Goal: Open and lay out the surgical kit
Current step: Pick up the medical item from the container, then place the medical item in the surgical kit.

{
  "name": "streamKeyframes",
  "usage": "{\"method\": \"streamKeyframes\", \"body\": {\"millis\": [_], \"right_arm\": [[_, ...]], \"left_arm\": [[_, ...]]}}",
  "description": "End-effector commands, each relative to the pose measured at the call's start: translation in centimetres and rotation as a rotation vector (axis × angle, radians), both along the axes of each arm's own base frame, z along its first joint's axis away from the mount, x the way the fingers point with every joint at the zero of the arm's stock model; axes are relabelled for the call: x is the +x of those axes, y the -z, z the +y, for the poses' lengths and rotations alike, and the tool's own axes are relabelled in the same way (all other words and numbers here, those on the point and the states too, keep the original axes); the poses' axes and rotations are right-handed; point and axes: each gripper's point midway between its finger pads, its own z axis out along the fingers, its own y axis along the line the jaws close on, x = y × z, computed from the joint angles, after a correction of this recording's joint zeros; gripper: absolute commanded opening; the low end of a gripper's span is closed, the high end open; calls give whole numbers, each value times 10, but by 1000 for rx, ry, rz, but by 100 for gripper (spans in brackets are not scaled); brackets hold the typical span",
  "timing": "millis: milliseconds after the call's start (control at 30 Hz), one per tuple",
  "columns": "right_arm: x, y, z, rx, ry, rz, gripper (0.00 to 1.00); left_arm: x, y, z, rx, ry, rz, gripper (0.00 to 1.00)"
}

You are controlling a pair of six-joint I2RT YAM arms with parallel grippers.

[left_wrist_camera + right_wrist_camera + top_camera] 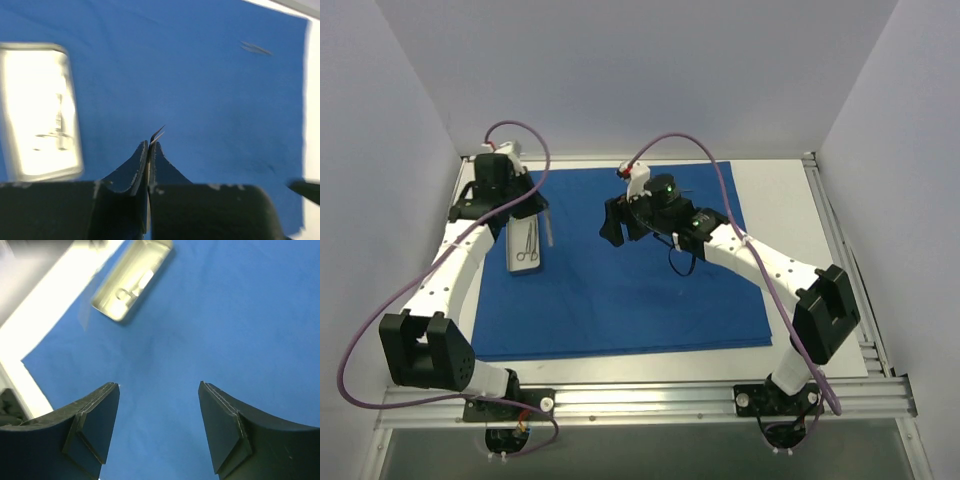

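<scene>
The surgical kit's royal-blue cloth (620, 290) lies spread flat on the table. Its small pale tray (527, 263) sits near the cloth's left edge with a thin metal instrument (527, 240) in it. My left gripper (542, 212) hovers just right of the tray, shut on a thin metal instrument whose two fine tips (157, 133) poke out past the closed fingers (135, 165). Another slim instrument (256, 48) lies on the cloth (200, 100) further off. My right gripper (615, 225) hangs over the middle of the cloth, open with nothing between its fingers (97, 415).
White walls close in the table on the left, back and right. A metal rail (650, 400) runs along the near edge by both arm bases. Bare white tabletop (790, 200) rims the cloth. The tray (131, 282) appears ahead and left in the right wrist view.
</scene>
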Motion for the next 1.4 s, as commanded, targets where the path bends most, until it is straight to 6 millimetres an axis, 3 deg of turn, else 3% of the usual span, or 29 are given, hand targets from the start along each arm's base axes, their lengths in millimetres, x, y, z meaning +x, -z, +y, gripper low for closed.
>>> {"method": "streamKeyframes", "body": {"millis": [0,33,100,167,367,633,867,933,1000,1100,1133,1167,1233,1267,1333,1367], "right_arm": [[-2,-47,26,130,-70,-55,65],[-3,-48,28,136,-74,-54,65],[-3,-50,30,149,-77,-60,60],[-10,-52,37,157,-107,-64,57],[-25,-40,54,117,-160,-66,49],[-33,-31,66,100,-183,-65,44],[-27,-24,69,78,-173,-62,28],[-26,-24,71,72,-180,-61,28],[-24,-20,72,60,-178,-54,24],[-19,-20,73,45,-166,-63,1],[-17,-19,73,37,-164,-70,0],[-15,-16,71,14,-155,-63,0],[-2,-11,63,-41,-97,-84,0],[4,-1,51,-100,-87,-87,0],[13,9,38,-161,-84,-104,0],[15,11,30,-213,-126,-151,0]], "left_arm": [[-16,-37,-51,-142,4,-126,2],[-23,-31,-59,-157,-2,-116,2],[-32,-40,-66,-223,-44,-132,2],[-39,-36,-71,-241,-81,-126,2],[-54,-43,-78,-295,-124,-141,2],[-62,-48,-81,-350,-149,-150,2],[-66,-55,-81,-355,-133,-160,2],[-67,-55,-82,-356,-126,-160,2],[-66,-54,-84,-358,-119,-158,2],[-66,-54,-89,-365,-88,-158,3],[-66,-53,-89,-357,-79,-161,10],[-65,-55,-89,-348,-74,-169,29],[-65,-56,-82,-316,-83,-183,51],[-64,-60,-73,-298,-104,-203,72],[-65,-66,-58,-234,-121,-229,88],[-67,-73,-49,-211,-135,-252,89]]}}
